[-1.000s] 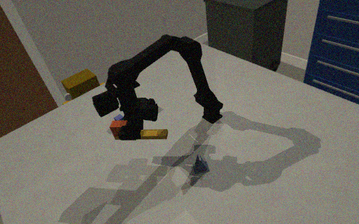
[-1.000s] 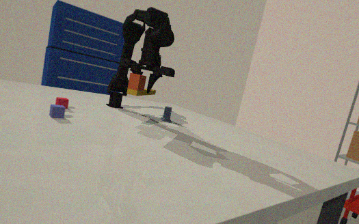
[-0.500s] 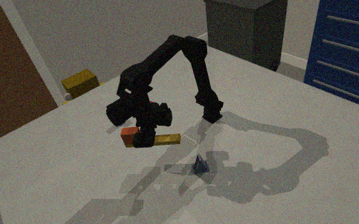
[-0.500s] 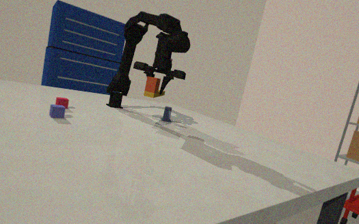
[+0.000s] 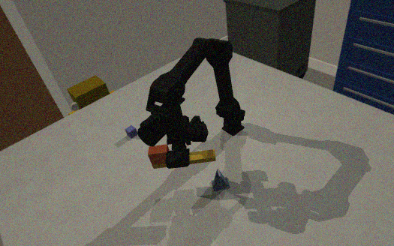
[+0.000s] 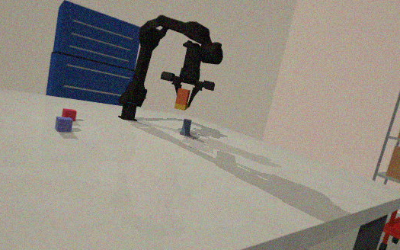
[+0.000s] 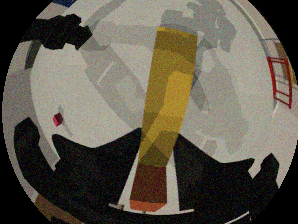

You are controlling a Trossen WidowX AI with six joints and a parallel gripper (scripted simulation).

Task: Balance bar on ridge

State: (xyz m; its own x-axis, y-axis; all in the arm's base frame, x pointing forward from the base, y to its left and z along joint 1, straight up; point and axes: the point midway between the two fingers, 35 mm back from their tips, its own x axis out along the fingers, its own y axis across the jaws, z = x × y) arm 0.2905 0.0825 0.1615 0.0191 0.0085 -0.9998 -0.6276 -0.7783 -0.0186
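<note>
The yellow bar (image 5: 203, 156) (image 6: 180, 107) (image 7: 170, 90) has an orange block (image 5: 158, 154) (image 6: 183, 97) (image 7: 148, 185) on one end. My gripper (image 5: 178, 159) (image 6: 184, 100) (image 7: 158, 134) is shut on the bar near that block and holds it in the air, roughly level. The blue-grey ridge (image 5: 219, 181) (image 6: 187, 127) stands on the table, its narrow edge up. In the exterior view the bar's block end shows above the ridge, with a gap between. In the wrist view the bar hides most of the ridge.
A purple cube (image 5: 131, 131) (image 6: 63, 124) and a red cube (image 6: 68, 114) (image 7: 58, 119) stand on the table (image 5: 53, 169) (image 6: 111, 183), away from the ridge. The arm's shadow falls around the ridge.
</note>
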